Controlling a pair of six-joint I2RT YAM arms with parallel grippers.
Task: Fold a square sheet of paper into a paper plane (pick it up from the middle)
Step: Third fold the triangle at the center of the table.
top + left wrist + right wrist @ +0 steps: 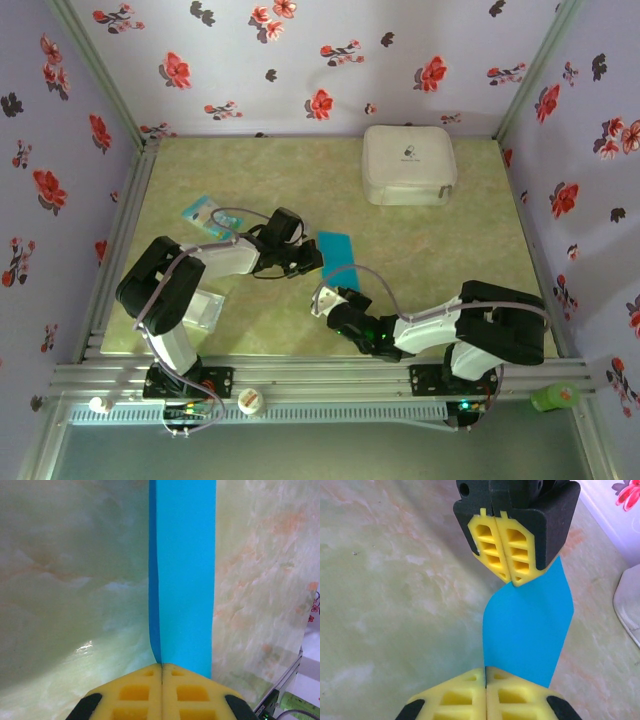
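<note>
Left wrist view: cuts off square sheet of paper (182, 570) at top edge; hides its near edge between left fingers (135, 692), themselves cropped at bottom. Right wrist view: hides sheet's near edge behind right fingers (450, 700), cropped likewise; crops white case (631, 605) at right. Top view: masks sheet's near end with fingers; print on pale-blue packet (203, 213) too small to read.

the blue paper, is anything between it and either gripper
Nothing visible stands between them. The left gripper is shut directly on the left long side of the blue paper, and the right gripper is shut on the near end.
</note>
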